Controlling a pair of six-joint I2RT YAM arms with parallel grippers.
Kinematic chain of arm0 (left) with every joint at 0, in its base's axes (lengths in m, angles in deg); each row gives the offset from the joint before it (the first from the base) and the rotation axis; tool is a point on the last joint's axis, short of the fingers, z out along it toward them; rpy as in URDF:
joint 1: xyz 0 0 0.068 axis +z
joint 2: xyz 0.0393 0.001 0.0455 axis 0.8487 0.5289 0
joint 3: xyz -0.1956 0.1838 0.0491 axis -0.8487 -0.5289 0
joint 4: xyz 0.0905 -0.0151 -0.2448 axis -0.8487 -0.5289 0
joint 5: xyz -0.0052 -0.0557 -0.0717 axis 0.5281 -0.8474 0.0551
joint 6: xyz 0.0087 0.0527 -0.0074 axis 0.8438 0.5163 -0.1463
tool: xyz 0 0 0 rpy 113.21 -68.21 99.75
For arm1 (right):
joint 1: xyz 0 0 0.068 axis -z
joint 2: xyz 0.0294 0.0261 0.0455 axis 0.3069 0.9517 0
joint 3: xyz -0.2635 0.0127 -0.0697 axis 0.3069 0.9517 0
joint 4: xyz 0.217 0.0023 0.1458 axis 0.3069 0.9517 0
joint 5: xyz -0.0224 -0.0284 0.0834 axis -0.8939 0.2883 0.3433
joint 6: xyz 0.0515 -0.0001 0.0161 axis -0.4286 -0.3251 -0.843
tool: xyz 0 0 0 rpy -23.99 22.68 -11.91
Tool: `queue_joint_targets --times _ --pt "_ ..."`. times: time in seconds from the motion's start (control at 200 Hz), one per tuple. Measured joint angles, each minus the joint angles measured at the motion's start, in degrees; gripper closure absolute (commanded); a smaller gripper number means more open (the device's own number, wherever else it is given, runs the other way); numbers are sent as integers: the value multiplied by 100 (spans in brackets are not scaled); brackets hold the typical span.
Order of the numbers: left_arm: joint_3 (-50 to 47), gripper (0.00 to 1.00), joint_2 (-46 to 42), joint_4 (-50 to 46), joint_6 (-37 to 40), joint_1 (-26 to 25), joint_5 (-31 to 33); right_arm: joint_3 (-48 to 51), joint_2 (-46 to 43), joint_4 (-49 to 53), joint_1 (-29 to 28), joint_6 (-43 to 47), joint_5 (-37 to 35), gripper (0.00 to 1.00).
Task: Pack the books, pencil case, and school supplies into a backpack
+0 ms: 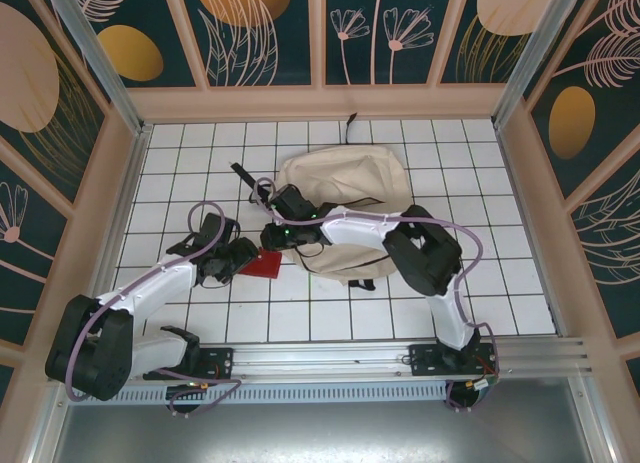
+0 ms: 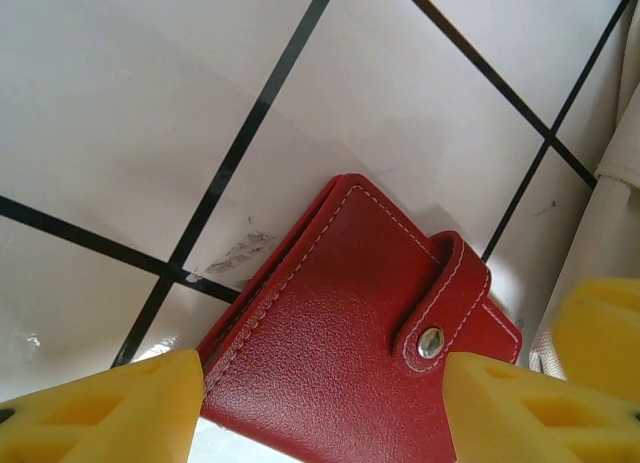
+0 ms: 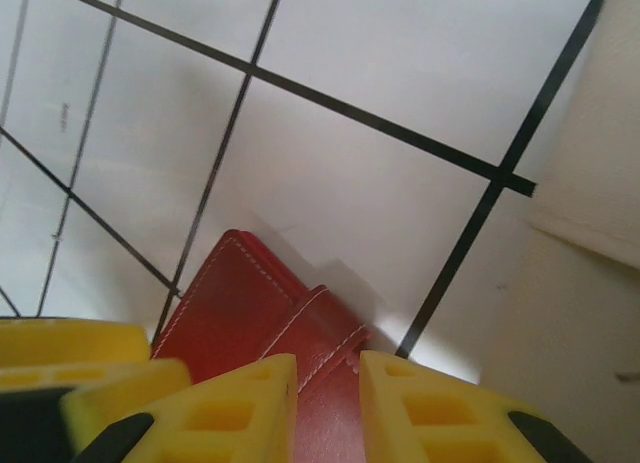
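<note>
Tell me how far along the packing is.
Done: cannot tell; the backpack hides its contents. In hand: the open left gripper straddles the red school supplies on the tiles, right gripper close above. Left: lift it into the backpack.

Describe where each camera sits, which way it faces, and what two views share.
Top external: fixed above and behind the bases, looking down on the tiled table, backpack and red case; both arms show, with left end effector and right end effector.
Left wrist: on the left arm, facing down at the red case; its own yellow fingers show.
Right wrist: on the right arm, low over the case's edge; its own yellow fingers show.
Shared: both wrist views hold the red case and the backpack's beige edge.
</note>
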Motion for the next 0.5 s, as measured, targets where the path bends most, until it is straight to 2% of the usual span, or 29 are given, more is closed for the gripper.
queue_joint_targets --times 0.3,0.5 --pt "-96 27 -61 17 -175 0 -109 -164 306 184 -11 -68 -17 73" --pt "-120 28 -111 -17 -186 0 -173 -173 380 203 28 -153 15 74"
